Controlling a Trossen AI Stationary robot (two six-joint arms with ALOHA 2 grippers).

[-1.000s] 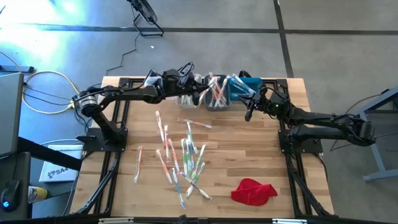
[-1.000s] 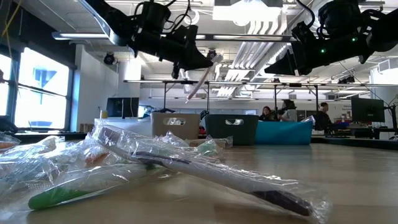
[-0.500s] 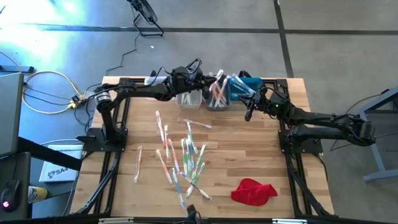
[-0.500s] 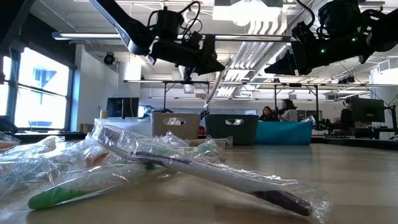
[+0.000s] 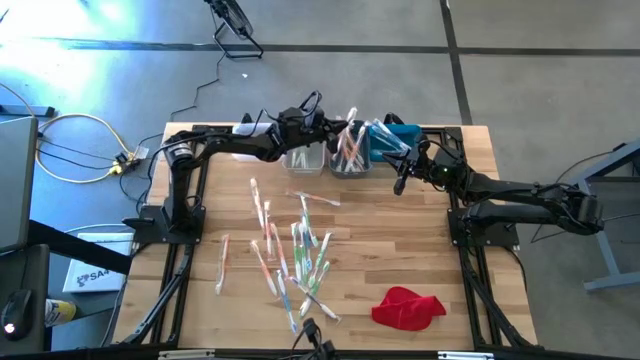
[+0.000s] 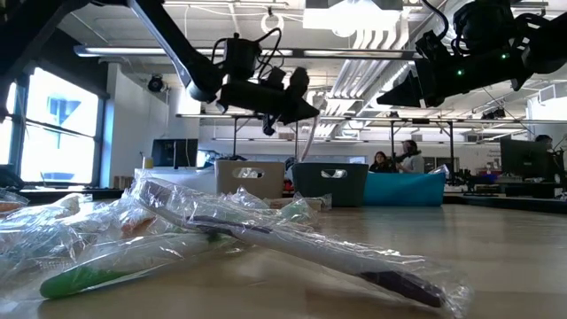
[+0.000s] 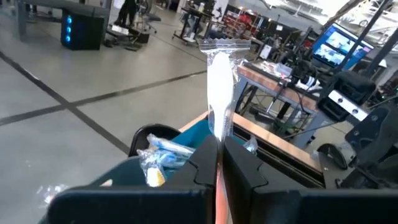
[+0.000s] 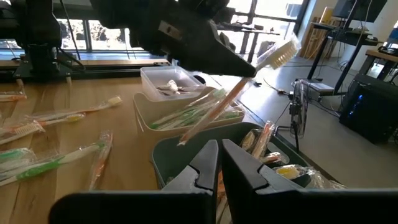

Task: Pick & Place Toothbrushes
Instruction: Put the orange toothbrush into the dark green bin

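Observation:
My left gripper (image 5: 333, 128) is shut on an orange-handled toothbrush (image 8: 214, 109) in a clear wrapper, over the grey bin (image 5: 348, 163) at the table's far edge. It points level toward the table's right. My right gripper (image 5: 400, 186) waits shut and empty near the blue bin (image 5: 398, 140), and its wrist view shows its fingers (image 8: 219, 163) closed. Many wrapped toothbrushes (image 5: 296, 250) lie flat on the table's middle. More toothbrushes stick out of the grey bin. My left gripper pinches the toothbrush's handle (image 8: 244, 74) between its two fingers, nearer the head than the free end. The fingers come level from the table's left and lie across the brush. The wrapped head (image 7: 219, 93) sticks up past them. The handle end (image 8: 183, 140) slants down, clear of the bin.
A beige bin (image 5: 305, 160) and a white bin (image 8: 165, 78) stand left of the grey one along the far edge. A red cloth (image 5: 408, 308) lies near the front right. Wrapped toothbrushes (image 6: 221, 235) fill the low view's foreground.
My left gripper has carried the toothbrush toward the table's right edge along the far side, from over the beige bin to over the grey bin, sinking a little. In the low view the brush now hangs steeper than before.

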